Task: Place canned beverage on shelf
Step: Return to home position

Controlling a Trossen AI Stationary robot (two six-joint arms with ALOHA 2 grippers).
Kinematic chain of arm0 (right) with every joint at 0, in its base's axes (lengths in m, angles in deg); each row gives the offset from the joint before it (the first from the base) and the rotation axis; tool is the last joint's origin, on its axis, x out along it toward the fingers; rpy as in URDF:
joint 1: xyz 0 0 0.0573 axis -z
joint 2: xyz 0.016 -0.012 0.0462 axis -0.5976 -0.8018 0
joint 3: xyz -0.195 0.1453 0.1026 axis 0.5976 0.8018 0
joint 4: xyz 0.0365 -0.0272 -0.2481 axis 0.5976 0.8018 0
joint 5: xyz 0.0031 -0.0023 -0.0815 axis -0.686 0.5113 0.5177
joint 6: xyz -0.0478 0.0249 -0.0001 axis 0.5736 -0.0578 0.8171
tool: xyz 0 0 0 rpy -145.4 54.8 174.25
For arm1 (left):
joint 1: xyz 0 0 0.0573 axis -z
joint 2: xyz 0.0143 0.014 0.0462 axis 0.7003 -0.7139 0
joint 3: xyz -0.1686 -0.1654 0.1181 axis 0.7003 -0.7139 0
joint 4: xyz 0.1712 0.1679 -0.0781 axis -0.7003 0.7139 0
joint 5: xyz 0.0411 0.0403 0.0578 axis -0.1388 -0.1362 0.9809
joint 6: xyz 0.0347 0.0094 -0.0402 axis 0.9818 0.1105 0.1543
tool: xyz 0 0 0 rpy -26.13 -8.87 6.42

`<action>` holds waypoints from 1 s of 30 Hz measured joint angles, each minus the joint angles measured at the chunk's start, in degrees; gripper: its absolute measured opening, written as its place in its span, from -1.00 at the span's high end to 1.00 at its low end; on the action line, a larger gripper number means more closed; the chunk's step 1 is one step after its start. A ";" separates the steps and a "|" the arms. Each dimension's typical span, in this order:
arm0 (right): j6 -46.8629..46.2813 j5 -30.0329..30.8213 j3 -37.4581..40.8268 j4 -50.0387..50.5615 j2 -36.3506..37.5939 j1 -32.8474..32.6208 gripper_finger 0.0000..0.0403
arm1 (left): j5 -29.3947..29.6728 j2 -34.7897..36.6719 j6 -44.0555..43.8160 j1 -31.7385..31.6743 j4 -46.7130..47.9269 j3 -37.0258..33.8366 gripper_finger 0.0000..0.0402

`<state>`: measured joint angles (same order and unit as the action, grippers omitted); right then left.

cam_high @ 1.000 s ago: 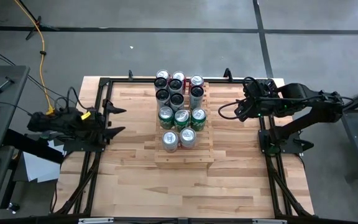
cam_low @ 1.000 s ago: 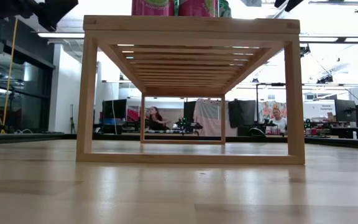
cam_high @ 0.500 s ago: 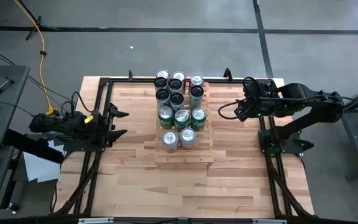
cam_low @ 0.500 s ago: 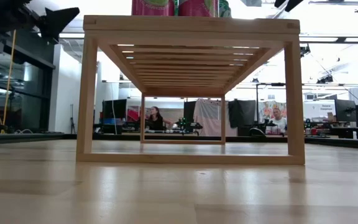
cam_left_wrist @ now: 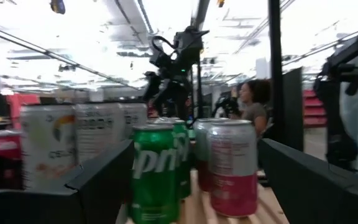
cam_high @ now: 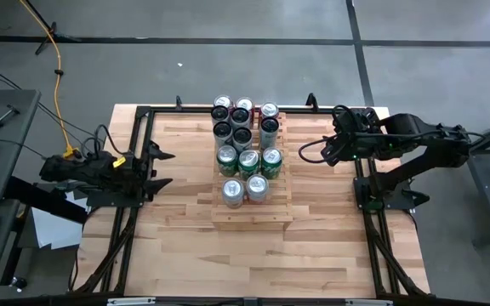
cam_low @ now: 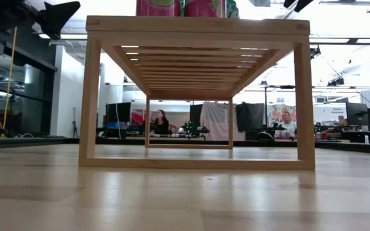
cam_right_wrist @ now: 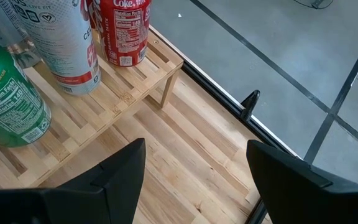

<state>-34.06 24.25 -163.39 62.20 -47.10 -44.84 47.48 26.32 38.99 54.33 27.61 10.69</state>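
- Along the worktop's (cam_high: 185, 246) left edge, the left pincer (cam_high: 162, 167) is lying almost where it was a second ago. In the low view its dark tip is showing slightly higher than half a second ago.
- It is pointing level toward the shelf (cam_high: 249, 214), spread wide and gripping nothing.
- To the right of the shelf's far corner, the right pincer (cam_right_wrist: 194, 155) is hanging unchanged, angled downward, wide apart and empty.
- Green, pink, white and red cans (cam_high: 247, 160) are standing upright, tightly grouped on the shelf's far and middle slats, unmoved.
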 joint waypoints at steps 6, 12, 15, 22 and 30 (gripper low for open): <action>0.04 -0.04 0.00 0.00 0.00 0.02 -0.31 | 0.52 0.02 -0.60 -4.08 9.27 4.72 -0.67; -0.30 -0.04 0.00 0.00 0.00 0.01 -0.31 | -6.68 -0.01 -2.80 -8.16 11.79 5.37 -0.67; -0.52 0.08 0.00 0.00 0.00 0.01 -0.31 | -9.69 0.02 -3.69 -9.61 11.23 4.72 -0.67; -0.50 0.28 0.00 0.00 0.00 0.02 -0.31 | -13.17 0.00 -7.00 -10.72 6.99 -0.28 -0.67; -0.90 0.24 0.00 0.00 0.00 0.01 -0.31 | -14.58 0.01 -6.99 -10.72 0.34 -4.83 -0.67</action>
<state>-34.96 24.49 -163.39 62.20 -47.10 -44.83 32.90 26.33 32.01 43.61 27.95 5.86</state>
